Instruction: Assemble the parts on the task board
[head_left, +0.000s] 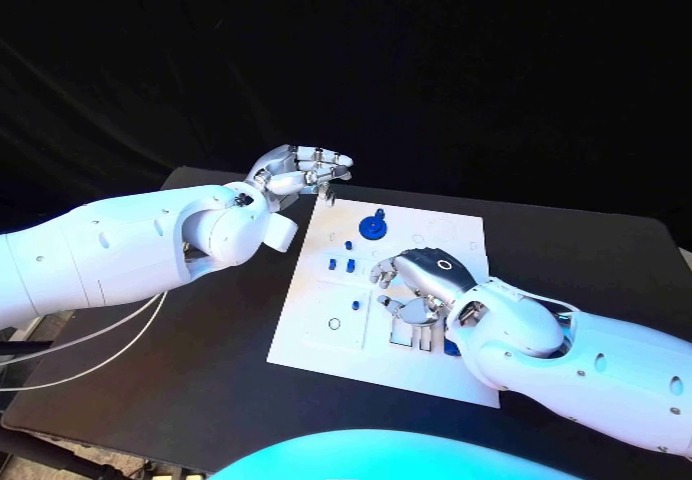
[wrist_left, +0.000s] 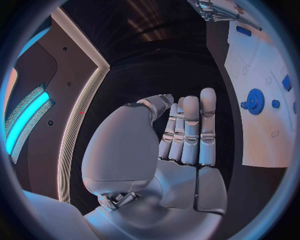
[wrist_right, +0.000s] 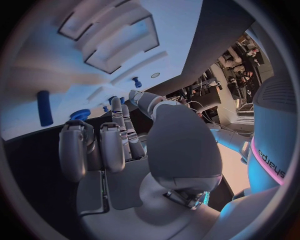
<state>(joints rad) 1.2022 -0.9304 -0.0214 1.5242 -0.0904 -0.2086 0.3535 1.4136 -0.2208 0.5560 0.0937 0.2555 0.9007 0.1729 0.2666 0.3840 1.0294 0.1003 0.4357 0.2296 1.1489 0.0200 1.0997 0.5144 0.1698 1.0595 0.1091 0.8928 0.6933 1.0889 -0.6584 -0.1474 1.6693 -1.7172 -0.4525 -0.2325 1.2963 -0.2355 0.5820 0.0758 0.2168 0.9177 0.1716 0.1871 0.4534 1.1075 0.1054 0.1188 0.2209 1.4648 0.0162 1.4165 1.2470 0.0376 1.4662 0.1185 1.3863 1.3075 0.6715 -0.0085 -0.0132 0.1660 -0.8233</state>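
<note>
A white board (head_left: 320, 330) lies mid-table, blue parts (head_left: 340, 265) scattered on it, a blue gear (head_left: 374, 226) near its far edge. The right hand (head_left: 418, 285) is lowered over the board's middle, fingers curled, probably for picking; any grasp cannot be told. The left hand (head_left: 297, 170) is kept off the far-left corner, fingers straight, nothing held.

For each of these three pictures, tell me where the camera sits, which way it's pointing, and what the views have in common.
Head view: from the robot's head, looking down at the black table and white task board; both white arms and the left hand and right hand show.
Left wrist view: behind the left hand, fingers straight and together, looking past it at the board's edge.
Right wrist view: behind the right hand, looking across the board's recesses.
Shared: the blue gear shows in head and left wrist views.
</note>
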